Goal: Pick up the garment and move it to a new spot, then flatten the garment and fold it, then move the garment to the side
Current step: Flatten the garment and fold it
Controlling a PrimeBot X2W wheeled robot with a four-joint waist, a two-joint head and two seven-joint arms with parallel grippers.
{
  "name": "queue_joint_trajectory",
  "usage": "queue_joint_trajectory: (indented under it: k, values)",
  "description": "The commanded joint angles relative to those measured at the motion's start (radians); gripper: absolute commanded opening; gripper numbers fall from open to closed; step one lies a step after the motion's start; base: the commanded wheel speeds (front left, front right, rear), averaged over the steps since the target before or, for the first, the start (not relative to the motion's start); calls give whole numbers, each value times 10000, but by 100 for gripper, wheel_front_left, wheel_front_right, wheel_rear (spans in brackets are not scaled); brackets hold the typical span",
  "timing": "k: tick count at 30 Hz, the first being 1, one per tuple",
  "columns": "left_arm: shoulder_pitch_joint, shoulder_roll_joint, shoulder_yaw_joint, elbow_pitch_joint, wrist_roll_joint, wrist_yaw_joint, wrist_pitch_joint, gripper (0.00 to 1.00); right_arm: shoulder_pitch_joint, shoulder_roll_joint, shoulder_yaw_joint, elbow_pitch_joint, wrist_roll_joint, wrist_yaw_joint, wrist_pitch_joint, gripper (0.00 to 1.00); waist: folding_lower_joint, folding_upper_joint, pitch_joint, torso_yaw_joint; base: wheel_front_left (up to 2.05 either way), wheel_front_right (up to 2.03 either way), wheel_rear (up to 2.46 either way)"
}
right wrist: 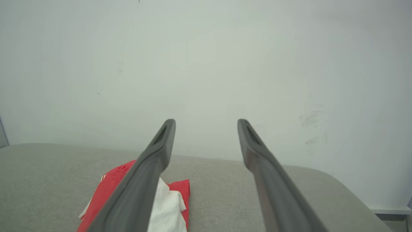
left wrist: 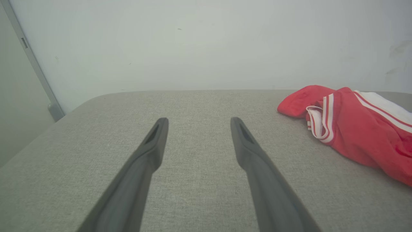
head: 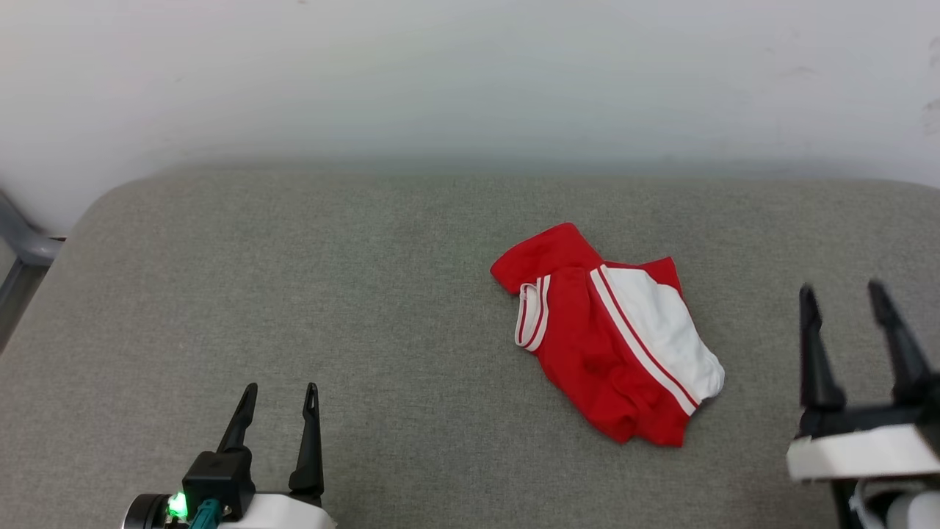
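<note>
The garment (head: 609, 330), a bright red T-shirt with a white sleeve and red-and-white stripe trim, lies crumpled on the grey padded table (head: 294, 279), right of centre. In the left wrist view the garment (left wrist: 357, 129) sits at the right edge; in the right wrist view the garment (right wrist: 112, 193) lies low at the left, partly behind a finger. My left gripper (head: 282, 397) hovers open near the front left, well away from the shirt. Open too, my right gripper (head: 841, 294) hangs right of the shirt and apart from it, holding nothing.
A pale wall (head: 470, 81) runs along the table's far edge. A grey metal frame piece (head: 22, 250) stands beside the table's rounded far left corner. Bare grey surface stretches left of the shirt and in front of it.
</note>
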Motion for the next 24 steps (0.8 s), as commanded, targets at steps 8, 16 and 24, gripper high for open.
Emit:
queue_joint_trajectory:
  k: [8,16,24]
  values:
    - [-492,-74,-56,-135,37,-60,-23,100,-2615,-1701,638,-97,172,-7,-19,100,0,0,642,133,0,0,0]
    - [-828,-114,-140,-216,46,-19,-23,100,-4829,-3939,3202,1498,1564,-7,1392,100,0,0,1121,270,0,0,0]
    - [-1131,-133,-254,-278,1,7,-23,100,-6043,-5698,6040,2118,3631,-8,4758,100,0,0,1575,447,0,0,0]
